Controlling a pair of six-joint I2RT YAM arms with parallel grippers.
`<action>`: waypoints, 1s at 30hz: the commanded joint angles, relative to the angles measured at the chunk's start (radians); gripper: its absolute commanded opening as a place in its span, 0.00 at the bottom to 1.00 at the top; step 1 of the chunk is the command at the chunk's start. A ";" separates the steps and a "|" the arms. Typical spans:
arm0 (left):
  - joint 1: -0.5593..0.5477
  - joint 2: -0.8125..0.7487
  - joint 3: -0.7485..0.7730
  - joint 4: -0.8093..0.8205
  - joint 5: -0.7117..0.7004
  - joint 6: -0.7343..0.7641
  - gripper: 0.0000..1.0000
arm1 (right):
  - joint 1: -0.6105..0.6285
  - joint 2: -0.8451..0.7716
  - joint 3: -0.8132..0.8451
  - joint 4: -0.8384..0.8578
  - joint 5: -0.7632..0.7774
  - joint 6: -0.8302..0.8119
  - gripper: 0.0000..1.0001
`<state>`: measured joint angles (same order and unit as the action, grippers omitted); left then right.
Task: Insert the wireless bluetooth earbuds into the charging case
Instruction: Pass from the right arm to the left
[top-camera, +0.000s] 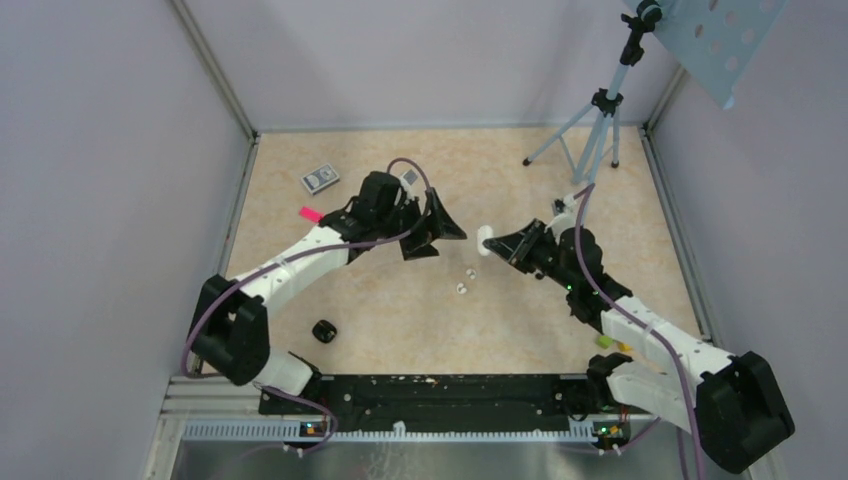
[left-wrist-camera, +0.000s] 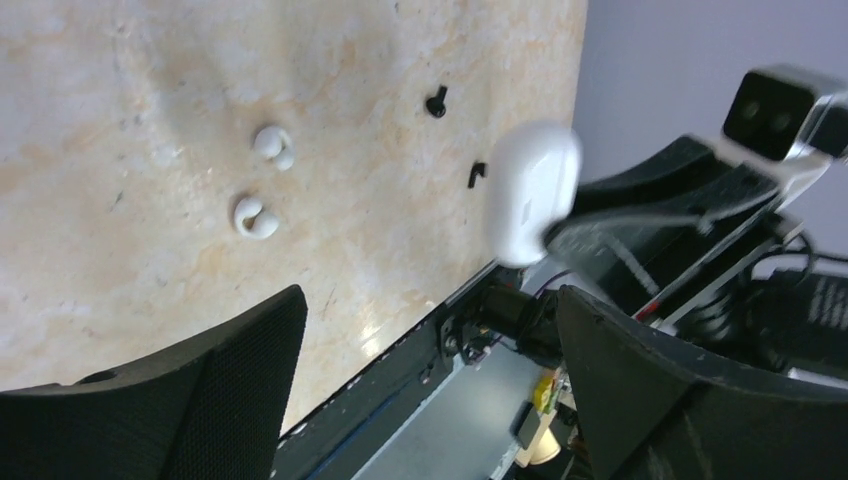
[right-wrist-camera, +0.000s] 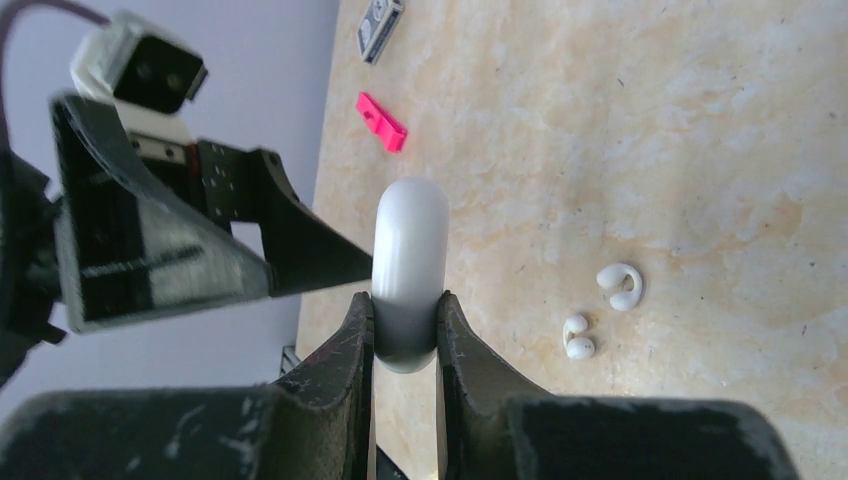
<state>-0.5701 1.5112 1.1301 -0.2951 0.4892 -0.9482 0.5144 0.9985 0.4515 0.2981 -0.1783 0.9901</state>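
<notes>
My right gripper (top-camera: 500, 244) (right-wrist-camera: 402, 305) is shut on the lower end of a white rounded charging case (top-camera: 486, 241) (right-wrist-camera: 410, 240) (left-wrist-camera: 530, 190) and holds it above the table. My left gripper (top-camera: 441, 232) (left-wrist-camera: 432, 300) stands wide open just left of the case, apart from it, with nothing between its fingers. Two white earbuds (top-camera: 470, 271) (top-camera: 461, 289) lie on the table below the case, also seen as white earbuds (right-wrist-camera: 620, 285) (right-wrist-camera: 577, 338) (left-wrist-camera: 273, 145) (left-wrist-camera: 255, 217) in both wrist views.
A pink block (top-camera: 309, 213) (right-wrist-camera: 382, 122) and a card box (top-camera: 320, 179) lie at the back left. A small black object (top-camera: 323, 330) sits near the left arm's base. A tripod (top-camera: 592, 130) stands at the back right. Two tiny black pieces (left-wrist-camera: 436, 100) (left-wrist-camera: 477, 174) lie on the table.
</notes>
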 joint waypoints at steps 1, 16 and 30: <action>-0.004 -0.177 -0.207 0.304 -0.055 0.009 0.99 | -0.053 -0.039 0.016 0.015 -0.111 -0.012 0.00; 0.079 -0.152 -0.354 0.916 0.438 -0.105 0.99 | -0.072 0.012 0.081 0.231 -0.390 0.127 0.00; 0.070 -0.025 -0.354 1.232 0.443 -0.337 0.66 | -0.070 0.112 0.023 0.591 -0.476 0.344 0.00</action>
<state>-0.4934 1.4567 0.7643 0.7647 0.9066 -1.1988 0.4519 1.0885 0.4751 0.7334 -0.6090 1.2785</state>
